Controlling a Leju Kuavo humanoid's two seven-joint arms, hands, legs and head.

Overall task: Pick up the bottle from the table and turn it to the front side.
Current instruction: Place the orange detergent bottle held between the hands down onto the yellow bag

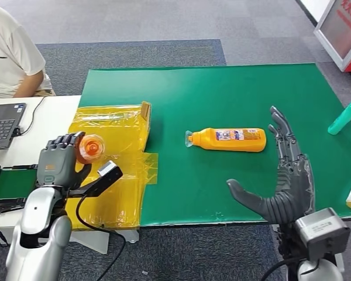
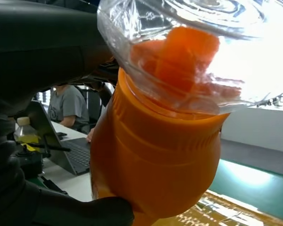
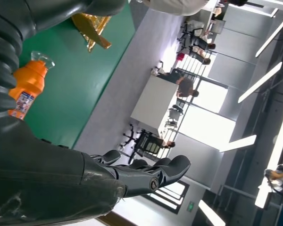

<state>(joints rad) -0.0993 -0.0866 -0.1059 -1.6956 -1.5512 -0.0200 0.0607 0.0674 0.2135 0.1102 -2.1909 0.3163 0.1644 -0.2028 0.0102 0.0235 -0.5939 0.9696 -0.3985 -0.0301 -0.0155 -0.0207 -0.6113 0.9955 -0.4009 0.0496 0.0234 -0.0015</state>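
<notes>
Bottles of orange plastic number two: one long orange plastic bottle with a clear cap and a printed label (image 1: 229, 139) lies on its side in the middle of the green-covered table (image 1: 200, 93), cap pointing left; a second orange plastic bottle with a clear cap (image 1: 90, 147) sits in the left robot hand (image 1: 59, 161), whose dark fingers are wrapped around its body, the cap end facing up toward the head camera. That held bottle hangs over the crumpled yellow plastic sheet (image 1: 120, 170) at the table's near left. The right robot hand (image 1: 282, 175) holds nothing, fingers straight and spread, thumb stuck out to the left, hovering at the near edge, right of and nearer than the lying bottle, apart from it. One teal bottle (image 1: 345, 116) lies at the far right. One person in a light shirt (image 1: 10, 52) sits far left by one laptop (image 1: 3, 123).
</notes>
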